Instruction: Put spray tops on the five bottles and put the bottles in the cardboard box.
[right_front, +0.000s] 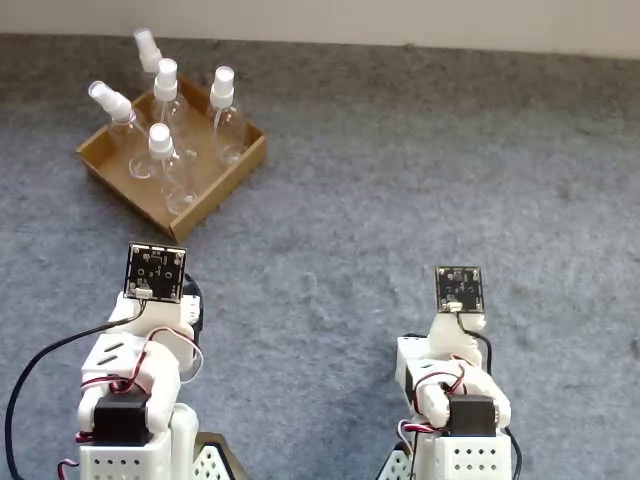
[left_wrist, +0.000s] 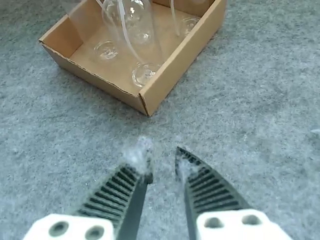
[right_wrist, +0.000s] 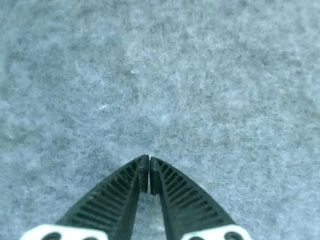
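Bottles (right_front: 228, 125), five by count, stand upright together in the cardboard box (right_front: 225, 190) at the far left of the table; each of the five carries a white spray top (right_front: 222, 85), so five tops in all; one box, low-walled and set cornerwise to the arms.

Left arm (right_front: 140, 370) sits folded back at the near edge of the table, on the box's side, its wrist pointing towards the box; the left gripper (left_wrist: 161, 162) hangs over the grey carpet (right_front: 420, 180), short of the box's near corner and apart from it; its two ribbed black fingers (left_wrist: 125, 192) are parted by a narrow gap and grasp nothing; a wisp of pale fluff clings to one fingertip.

Right arm (right_front: 455, 390) is folded back in the same way at the near edge, well apart from the box; the right gripper (right_wrist: 149, 167) points down at bare carpet; its fingers (right_wrist: 180, 200) are pressed together tip to tip, with nothing between them.

From the left wrist, the clear bottle bases rest on the box floor behind its near wall.
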